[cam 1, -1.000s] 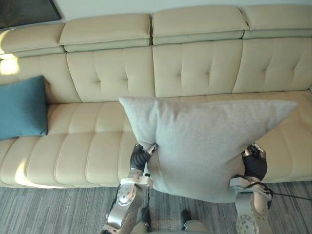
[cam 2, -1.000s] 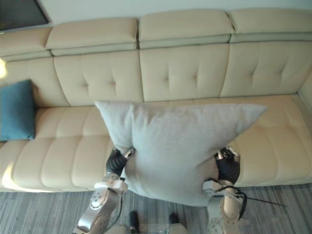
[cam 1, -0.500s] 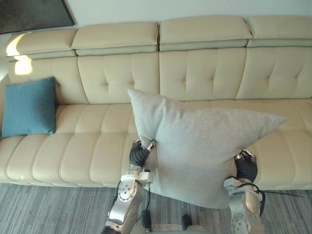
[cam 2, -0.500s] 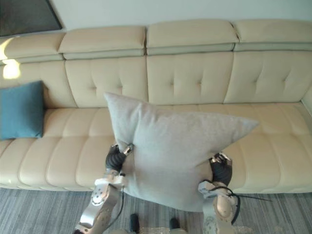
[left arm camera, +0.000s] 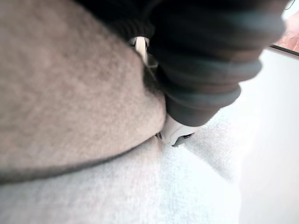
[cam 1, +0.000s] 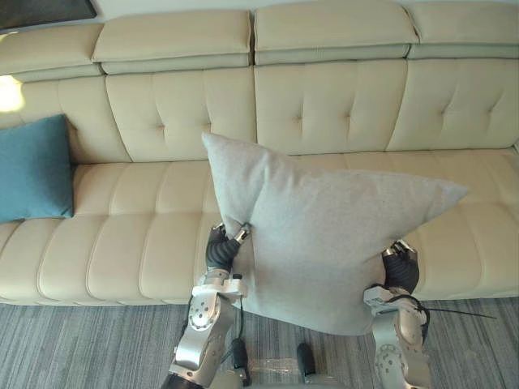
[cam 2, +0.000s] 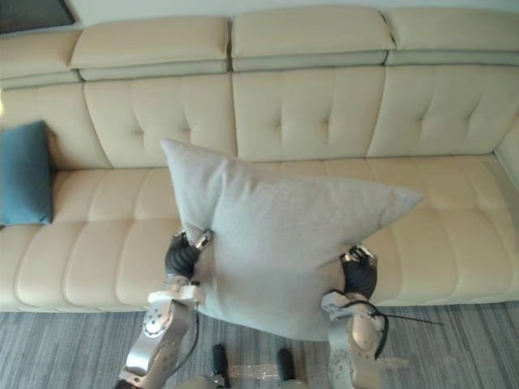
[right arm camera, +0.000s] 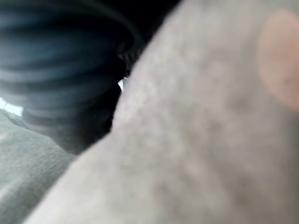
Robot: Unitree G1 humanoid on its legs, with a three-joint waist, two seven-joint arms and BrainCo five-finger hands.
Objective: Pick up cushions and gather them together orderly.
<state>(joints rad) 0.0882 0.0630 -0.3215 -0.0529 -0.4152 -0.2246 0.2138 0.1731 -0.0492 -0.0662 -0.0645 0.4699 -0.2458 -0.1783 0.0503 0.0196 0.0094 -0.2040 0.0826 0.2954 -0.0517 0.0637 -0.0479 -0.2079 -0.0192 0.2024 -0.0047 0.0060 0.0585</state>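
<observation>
Nearest to me, a grey striped carpet (cam 1: 81,348) is running along the foot of the sofa. Above it I am carrying the grey cushion (cam 1: 324,235) between both hands, clear of the seat, with its lower edge hanging over the carpet. My left hand (cam 1: 219,253) is pressing against the cushion's left edge, just under its raised upper-left corner. My right hand (cam 1: 401,272) is pressing against the lower part of the right edge, below the corner that is pointing out to the right. The cushion is sitting tilted, its left corner higher than its right one. In the left wrist view the dark ribbed cover is lying hard against bunched grey cloth, and in the right wrist view the cover is likewise lying close against the cloth. Both hands are closed on the fabric, gripping the cushion at its edges. Behind the cushion the cream sofa (cam 1: 130,243) is stretching across the whole width, the cushion covering the middle of its seat. Further off, at the left end of the seat, a blue cushion (cam 1: 32,168) is leaning upright against the tufted backrest, well apart from the grey one. Beyond the headrests a dark panel (cam 1: 45,8) is showing on the pale wall at upper left.
</observation>
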